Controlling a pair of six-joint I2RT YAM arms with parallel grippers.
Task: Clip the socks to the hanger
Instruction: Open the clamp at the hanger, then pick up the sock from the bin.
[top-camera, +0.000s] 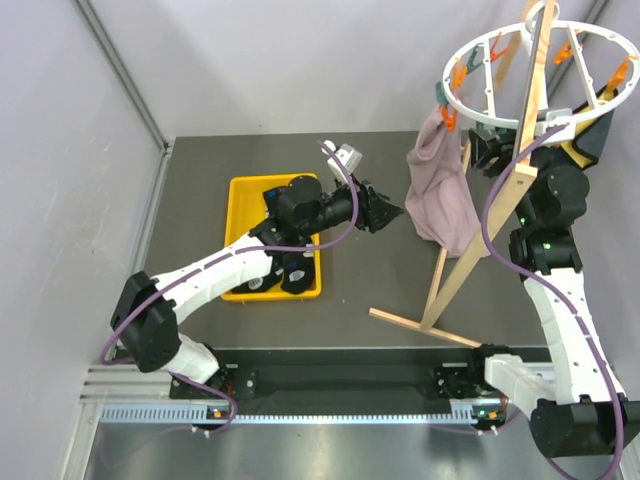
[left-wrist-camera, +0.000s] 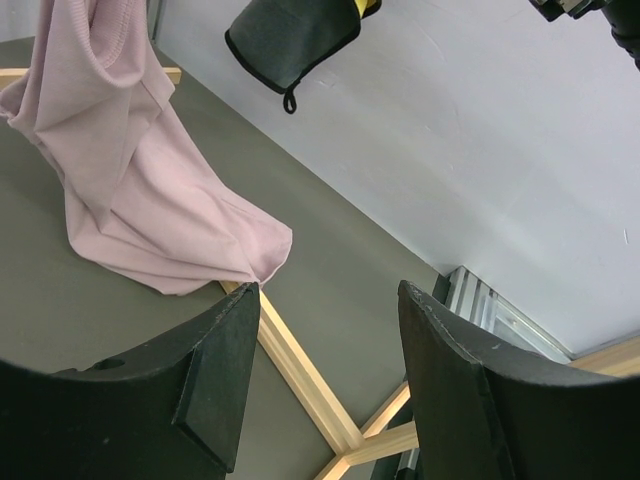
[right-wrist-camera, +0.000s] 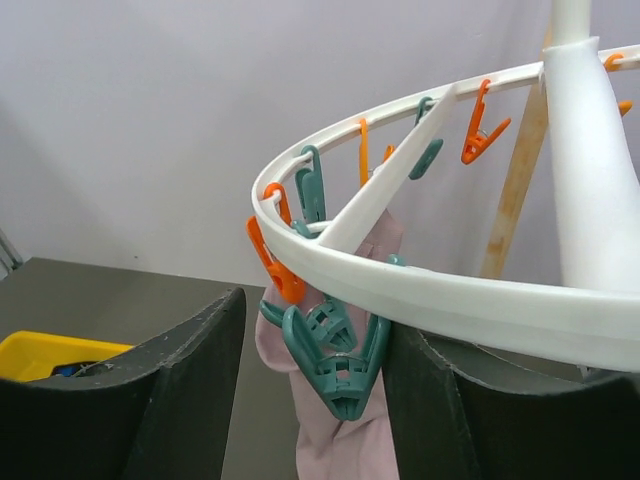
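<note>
The socks (top-camera: 297, 275) lie bunched in the yellow tray (top-camera: 240, 190), well behind the left claw (top-camera: 385, 212) and beneath that arm's forearm; nothing holds them. The hanger (right-wrist-camera: 450, 300) stands well apart from them on its wooden frame (top-camera: 520, 170). Its white rim passes just above the right claw (right-wrist-camera: 315, 320).

The right arm rises steeply from its base at the near right. Its wrist is lifted high and tucked under the ring. Its fingers (right-wrist-camera: 190, 380) stand apart, and a teal clip (right-wrist-camera: 335, 370) hangs from the rim between them. A gap shows on one side of the clip; whether the other finger touches it cannot be told. A pink garment (top-camera: 440, 195) hangs from the ring just past this claw.

The left arm folds at its elbow near the left base, then stretches high above the tray towards the frame. Its claw is spread wide and empty, hovering over the table (top-camera: 380, 270). Ahead of it are the garment's hem and the frame's foot bars.
</note>
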